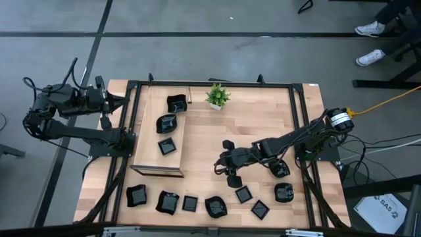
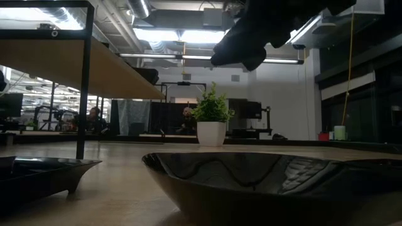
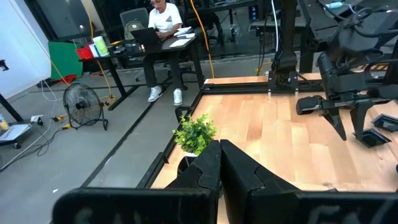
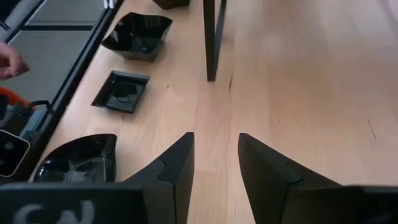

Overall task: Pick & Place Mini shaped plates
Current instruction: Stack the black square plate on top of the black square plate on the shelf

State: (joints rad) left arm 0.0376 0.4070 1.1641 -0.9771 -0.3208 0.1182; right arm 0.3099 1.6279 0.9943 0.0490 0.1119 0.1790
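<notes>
The right tool (image 1: pixel 231 172) hangs over bare wood near the middle of the pale wooden tabletop (image 1: pixel 197 151), its two dark fingers (image 4: pixel 180 162) spread with nothing between them. The left tool (image 1: pixel 126 100) waits off the far-left corner, its fingers pressed together and empty.

The small glossy black plates lie in two groups. Three sit on the raised wooden shelf (image 1: pixel 148 148) at the left: a wavy-rimmed one (image 1: pixel 175 103) at the far end, a rounded one (image 1: pixel 166 123) next, a square one (image 1: pixel 168 147) nearest. The rest are strung along the near edge, from a square one at the left (image 1: pixel 136 195) to a rounded one at the right (image 1: pixel 284 193).

The closest candidate looks to be the small square plate (image 1: pixel 244 193) just near-right of the right tool. These dishes are shallow, slick and thin-rimmed, so a descent slightly off the rim would likely push the plate across the wood or tip it up instead of gripping it. A neighbouring square plate (image 1: pixel 260 210) lies close by; spread fingers could nudge it.

Carrying toward the shelf brings a further risk: the black frame post (image 4: pixel 213 37) stands ahead of the right tool and could catch a plate. The small green potted plant in its white pot (image 1: pixel 216 96) at the far edge looks light enough to topple if brushed.
</notes>
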